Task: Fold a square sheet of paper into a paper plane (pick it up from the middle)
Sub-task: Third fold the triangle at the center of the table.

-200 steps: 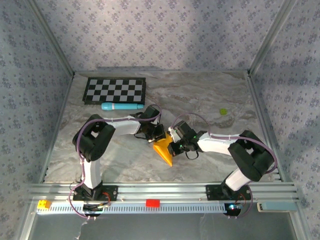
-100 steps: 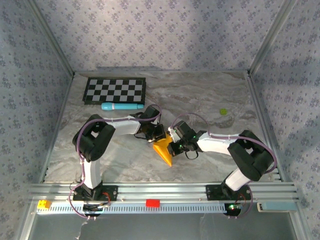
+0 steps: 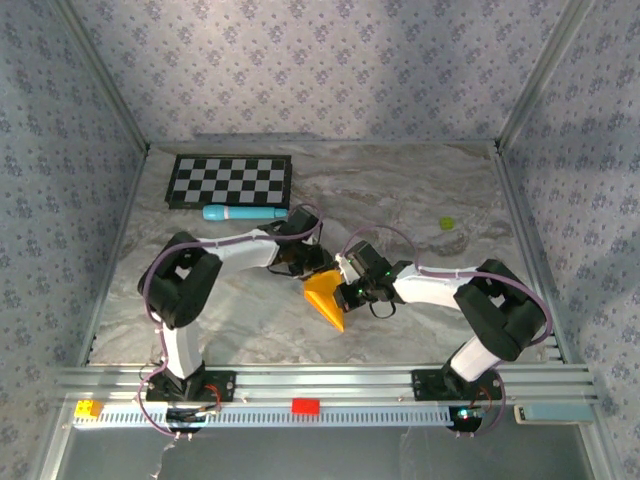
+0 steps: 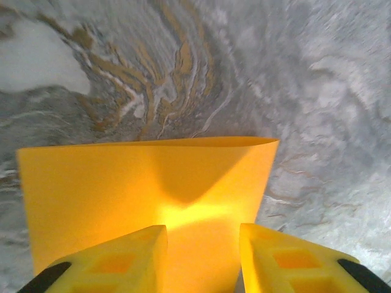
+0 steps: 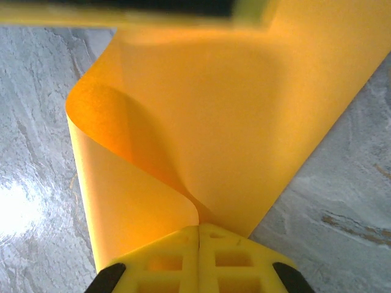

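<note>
The square sheet of paper [image 3: 326, 300], folded and curling, lies mid-way across the table [image 3: 430, 190]. The right gripper [image 5: 198, 231], at its 2 o'clock, pinches one edge, fingers closed together. The left gripper [image 4: 203, 238], at 11 o'clock, stands parted (paper showing in the gap), clamping nothing.

Top camera looks down from above the near edge over the whole table [image 3: 430, 190]; both wrist cameras sit close above the paper [image 4: 146, 177] (all three share it).

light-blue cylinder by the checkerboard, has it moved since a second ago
No. The light-blue cylinder lies along the near edge of the checkerboard, just as it did before.
</note>
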